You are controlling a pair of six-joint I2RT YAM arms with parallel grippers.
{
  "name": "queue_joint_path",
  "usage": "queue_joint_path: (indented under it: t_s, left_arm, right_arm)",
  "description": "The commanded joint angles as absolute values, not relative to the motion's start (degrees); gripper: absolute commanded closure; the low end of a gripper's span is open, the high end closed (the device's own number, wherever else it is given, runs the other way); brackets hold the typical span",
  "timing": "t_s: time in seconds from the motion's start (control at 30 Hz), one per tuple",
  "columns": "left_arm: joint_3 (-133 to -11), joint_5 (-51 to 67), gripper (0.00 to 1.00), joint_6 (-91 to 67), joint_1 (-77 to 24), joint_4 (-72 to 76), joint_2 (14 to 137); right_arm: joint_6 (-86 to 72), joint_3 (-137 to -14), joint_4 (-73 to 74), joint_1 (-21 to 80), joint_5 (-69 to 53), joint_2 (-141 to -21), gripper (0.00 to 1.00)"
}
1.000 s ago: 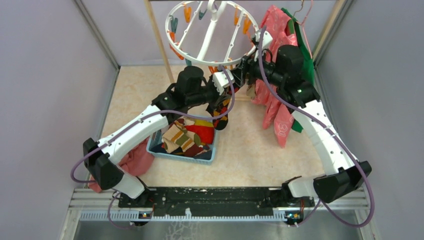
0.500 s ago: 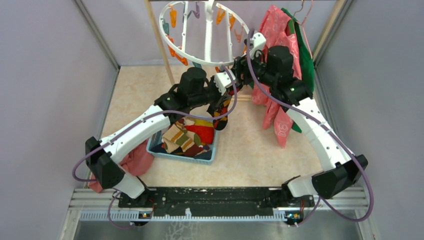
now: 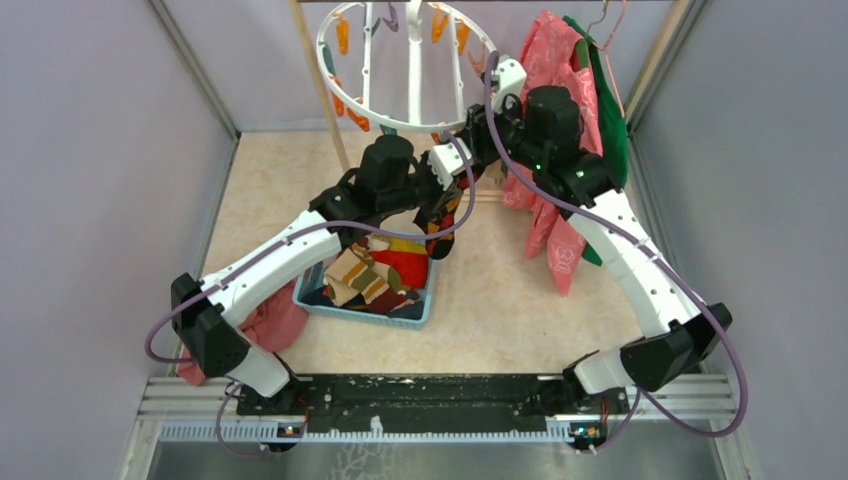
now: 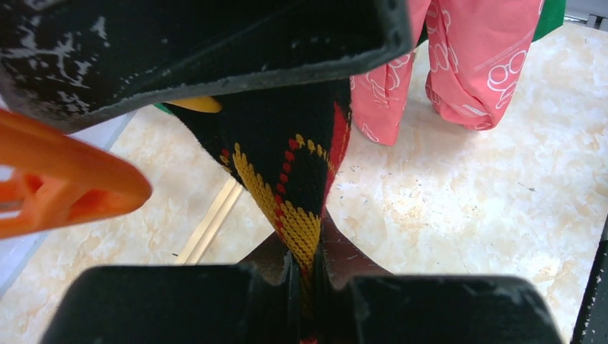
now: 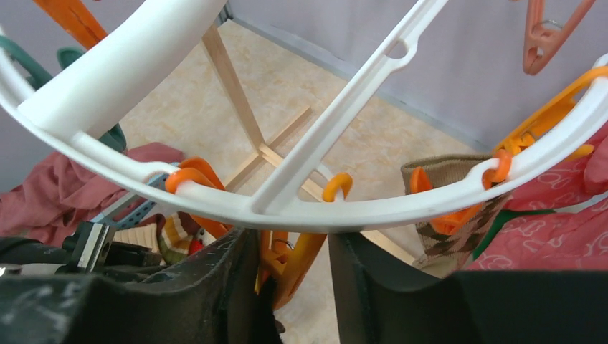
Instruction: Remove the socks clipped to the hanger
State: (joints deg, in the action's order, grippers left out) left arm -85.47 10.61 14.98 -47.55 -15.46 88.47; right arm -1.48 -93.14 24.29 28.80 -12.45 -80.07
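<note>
Pale bench (image 3: pixel 500 300) below. At the back, white hanger (image 3: pixel 415 70), tilted. Near the left arm, blue basket (image 3: pixel 360 308) heaped with socks (image 3: pixel 385 270). Left pincer (image 3: pixel 440 185) clamped on a black argyle sock (image 4: pixel 287 158) dangling under the ring. Right pincer (image 5: pixel 290 287) straddling an orange clip (image 5: pixel 294 265) beneath the rim; squeezing or not, cannot tell.

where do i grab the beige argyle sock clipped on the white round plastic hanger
Pinch the beige argyle sock on its loose body just below the orange clip, probably coming from under the white round plastic hanger: the clip pins its ribbed cuff and the rim crosses above.
</note>
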Motion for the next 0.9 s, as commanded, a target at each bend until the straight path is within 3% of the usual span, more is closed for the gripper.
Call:
queue_joint_path:
  t_s: [0.0,0.3,0.5,0.73,0.87]
  left_arm:
    - [-86.5,10.2,1.0,15.1,-48.3,-15.6,88.7]
    - [-85.4,9.3,1.0,15.8,-48.3,-15.4,87.8]
    - [-84.8,9.3,1.0,16.3,-48.3,-15.1,87.5]
    - [-84.0,9.0,1.0,18.0,-48.3,-14.9,86.6]
    - [-84.0,9.4,1.0,18.7,-48.3,-15.2,86.3]
  right_arm:
    - [-1.5,-97.4,22.3,29.4,-9.5,-80.8,0.65]
    - [-0.7,-97.9,22.6,29.4,-9.1,-80.7,0.83]
    - [-0.3,-97.8,22.6,29.4,-9.2,-80.7,0.85]
    - [-0.3,-97.8,22.9,29.4,-8.2,-80.4,0.55]
    - [1.9,-97.9,23.3,29.4,-7.1,-80.4,0.51]
